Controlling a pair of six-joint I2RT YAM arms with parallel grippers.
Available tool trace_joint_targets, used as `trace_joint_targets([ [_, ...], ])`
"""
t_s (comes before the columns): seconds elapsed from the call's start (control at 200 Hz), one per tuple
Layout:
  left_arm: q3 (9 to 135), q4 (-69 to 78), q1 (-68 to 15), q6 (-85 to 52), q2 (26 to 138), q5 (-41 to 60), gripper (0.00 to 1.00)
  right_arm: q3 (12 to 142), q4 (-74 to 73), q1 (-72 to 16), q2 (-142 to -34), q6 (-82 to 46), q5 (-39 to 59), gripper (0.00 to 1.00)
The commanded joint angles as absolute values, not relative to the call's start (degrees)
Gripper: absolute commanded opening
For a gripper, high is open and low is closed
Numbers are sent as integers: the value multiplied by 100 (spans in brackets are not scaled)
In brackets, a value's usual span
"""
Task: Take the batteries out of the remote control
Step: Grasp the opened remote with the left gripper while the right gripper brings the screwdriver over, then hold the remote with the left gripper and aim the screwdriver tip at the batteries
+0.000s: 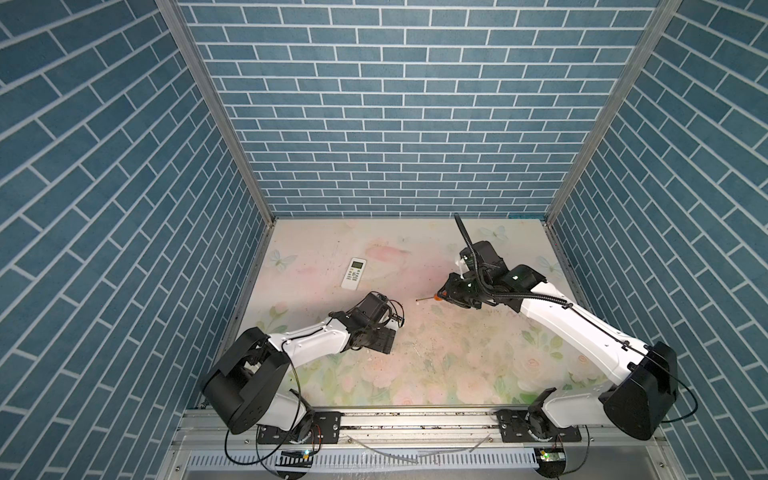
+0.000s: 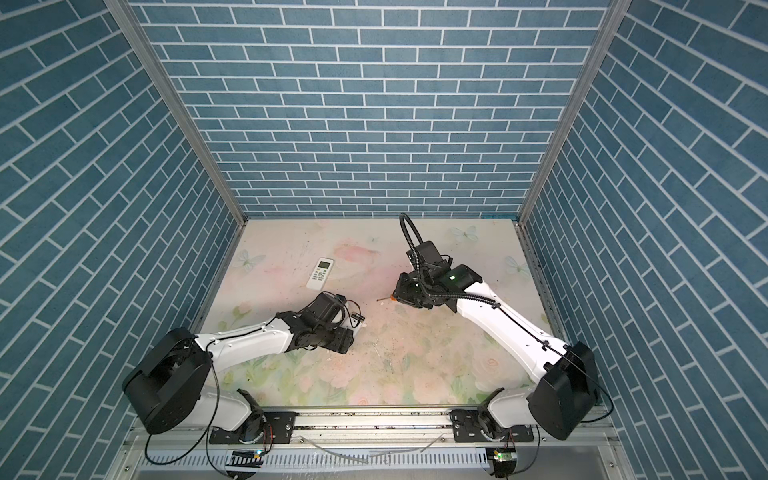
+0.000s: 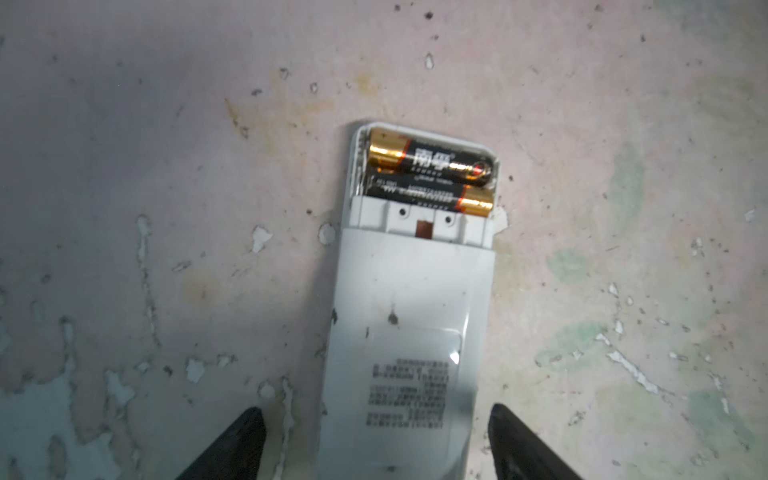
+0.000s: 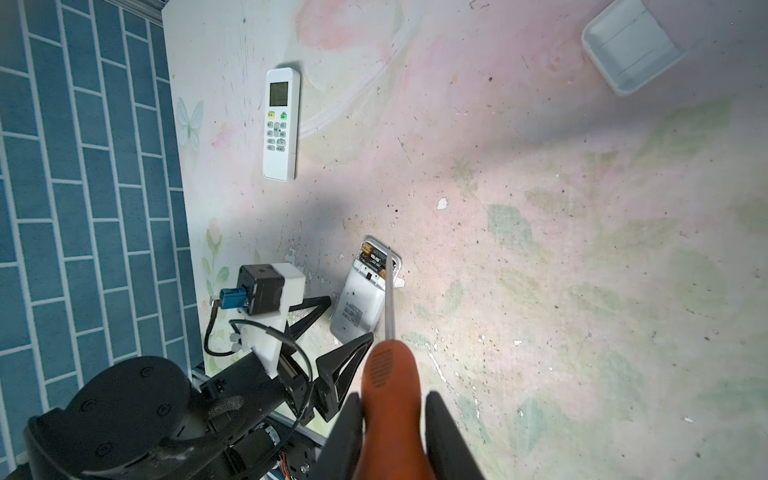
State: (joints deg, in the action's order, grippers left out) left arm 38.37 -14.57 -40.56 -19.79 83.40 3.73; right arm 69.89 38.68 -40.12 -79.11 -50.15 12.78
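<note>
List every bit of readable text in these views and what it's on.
"南孚": white characters on the upper battery in the open remote.
Fine print on the lower battery: too blurred to read.
Rows of print on the back label: unreadable.
Button markings on the second remote: too small to read.

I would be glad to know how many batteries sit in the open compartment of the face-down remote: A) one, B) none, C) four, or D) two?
D: in the left wrist view two batteries lie side by side in the uncovered compartment at the end of the face-down remote.
</note>
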Motion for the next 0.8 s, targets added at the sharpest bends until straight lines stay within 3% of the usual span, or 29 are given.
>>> trace_joint_targets([
  [0.0,3857,-1326,-4087,-1789,8572,365,84,7266,3926,-4024,-7996,-5157,1417,0],
  [0.47,3665,-1018,-4117,-1514,8770,859,66,7277,3938,-4102,-8261,-5478,1501,0],
  [0.795,3411,-1002,-4363,-1639,8479,895,67,7057,3705,-4324,-8316,-5755,1482,0],
])
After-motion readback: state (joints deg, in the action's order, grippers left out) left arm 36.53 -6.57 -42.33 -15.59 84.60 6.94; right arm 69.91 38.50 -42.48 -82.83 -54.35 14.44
